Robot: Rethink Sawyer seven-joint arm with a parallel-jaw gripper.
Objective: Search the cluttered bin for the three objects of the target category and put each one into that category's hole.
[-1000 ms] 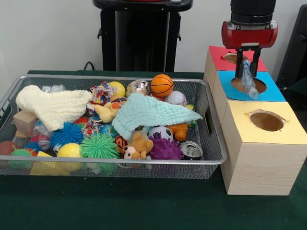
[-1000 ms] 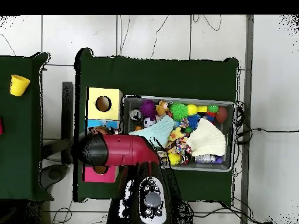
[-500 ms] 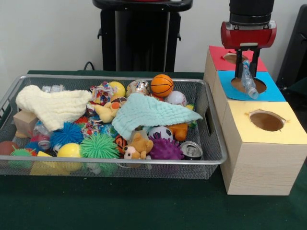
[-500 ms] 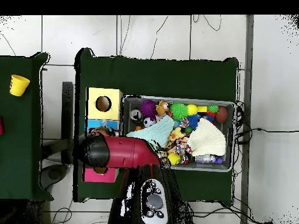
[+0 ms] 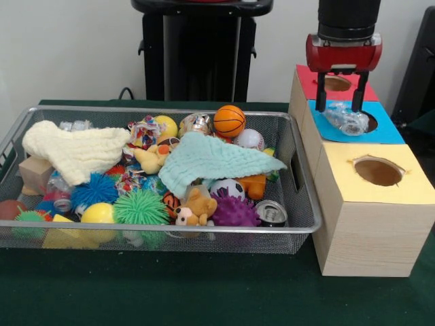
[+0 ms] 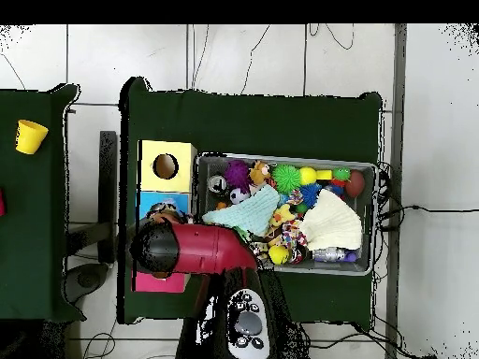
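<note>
My gripper hangs open just above the blue-surround hole of the middle wooden box. A crushed clear plastic bottle lies on its side across that hole, below the fingers and free of them. In the wire mesh bin, another crushed bottle lies at the left under the yellow cloth. A third clear bottle shows at the far left corner. In the overhead view my red arm hides the gripper; the blue box shows beside it, and one bottle lies in the bin.
The red-surround hole is behind the blue one, the yellow-surround hole in front. The bin holds a mint cloth, a yellow cloth, balls, plush toys, spiky balls and a metal can.
The gripper opened and sank slightly. The bottle it held upright over the blue hole dropped and now lies sideways across the hole.
</note>
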